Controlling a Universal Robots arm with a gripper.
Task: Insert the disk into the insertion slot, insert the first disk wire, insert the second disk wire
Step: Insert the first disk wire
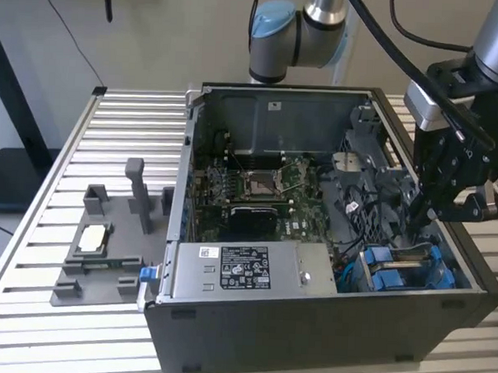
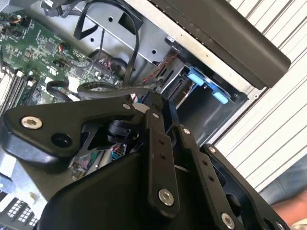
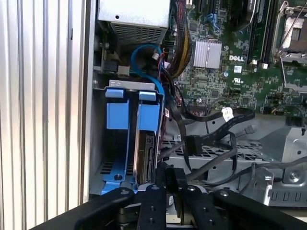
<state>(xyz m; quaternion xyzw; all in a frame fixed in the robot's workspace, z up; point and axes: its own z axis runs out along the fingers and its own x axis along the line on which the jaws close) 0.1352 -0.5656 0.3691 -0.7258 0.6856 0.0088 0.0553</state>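
Beside the disk [image 3: 147, 120], black cables [image 3: 192, 143] crowd the end effector [image 3: 170, 177]

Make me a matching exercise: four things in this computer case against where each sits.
Things:
1. disk
2. power-supply box
3. processor socket
4. pincer

Places:
A. middle of the green board
B. in the insertion slot, held in a blue frame
C. above the black cables beside the slot
D. along the near wall of the case in the exterior view

Pairs: 1-B; 2-D; 3-A; 4-C
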